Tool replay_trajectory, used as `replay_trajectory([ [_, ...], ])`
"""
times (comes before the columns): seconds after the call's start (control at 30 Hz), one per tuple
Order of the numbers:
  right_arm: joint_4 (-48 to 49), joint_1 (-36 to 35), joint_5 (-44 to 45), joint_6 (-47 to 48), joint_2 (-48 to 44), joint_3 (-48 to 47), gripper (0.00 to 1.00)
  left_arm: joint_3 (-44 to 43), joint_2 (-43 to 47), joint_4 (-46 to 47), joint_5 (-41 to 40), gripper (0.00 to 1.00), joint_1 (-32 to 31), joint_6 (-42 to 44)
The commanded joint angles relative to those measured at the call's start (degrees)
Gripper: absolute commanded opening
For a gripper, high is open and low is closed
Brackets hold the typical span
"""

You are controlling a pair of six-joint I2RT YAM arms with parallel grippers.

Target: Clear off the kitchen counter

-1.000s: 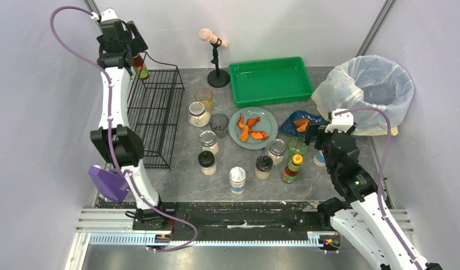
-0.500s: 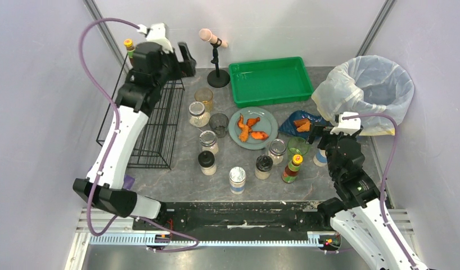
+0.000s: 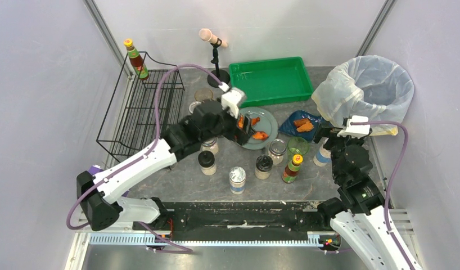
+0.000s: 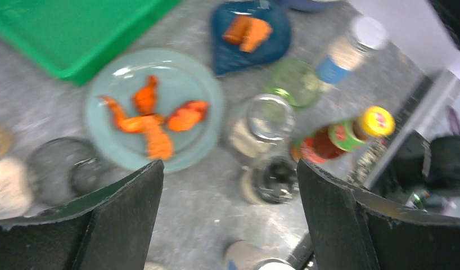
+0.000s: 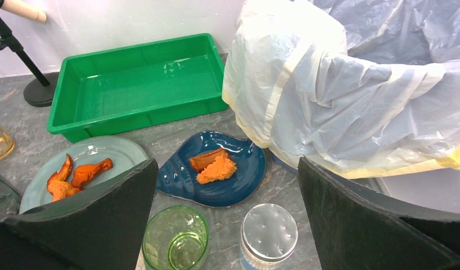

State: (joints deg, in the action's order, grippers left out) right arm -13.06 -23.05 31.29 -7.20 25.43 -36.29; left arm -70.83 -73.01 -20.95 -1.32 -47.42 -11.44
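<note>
Glass jars (image 3: pixel 277 149) are crowding the middle of the kitchen counter (image 3: pixel 183 180). The left gripper (image 4: pixel 228 169) is hanging over the plate (image 3: pixel 270 119) with jaws wide apart and empty, so it could be knocking a jar over when going down. Food might be sliding off the plate too. Near the right edge, the right gripper (image 5: pixel 226 169) is hovering, jaws wide apart, holding nothing. Grey, stony and faintly scratched, the counter is lying flat under everything.

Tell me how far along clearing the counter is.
Done: one bottle stands on the rack. In hand: nothing; both are open, the left gripper over the plate, the right gripper near the blue dish. Left on the counter: jars, plate, dish, green glass, second bottle.
</note>
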Motion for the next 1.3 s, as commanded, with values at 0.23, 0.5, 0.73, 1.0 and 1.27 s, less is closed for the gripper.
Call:
replay_trajectory([
  [0.23, 0.65, -0.08, 0.92, 1.46, -2.37, -3.81, 0.98, 5.75, -5.29, 22.47, 4.61, 0.93, -18.87, 8.26],
  [0.5, -1.54, -0.14, -0.75, 1.73, -3.6, -6.26, 0.98, 6.86, -13.51, 32.14, 5.16, 0.92, -23.54, 8.63],
  [0.73, -2.91, -0.14, -1.08, 2.82, -5.44, -7.6, 0.98, 7.06, -20.73, 39.52, 1.56, 0.9, -25.0, 8.81],
  [1.0, -4.96, -0.07, -0.71, 3.98, -6.88, -8.52, 0.98, 7.07, -27.15, 44.78, -3.68, 0.86, -25.0, 8.28],
  [1.27, -5.63, -0.11, -0.72, 4.86, -6.88, -8.8, 0.98, 6.4, -31.41, 46.85, -6.13, 0.83, -25.0, 7.58],
])
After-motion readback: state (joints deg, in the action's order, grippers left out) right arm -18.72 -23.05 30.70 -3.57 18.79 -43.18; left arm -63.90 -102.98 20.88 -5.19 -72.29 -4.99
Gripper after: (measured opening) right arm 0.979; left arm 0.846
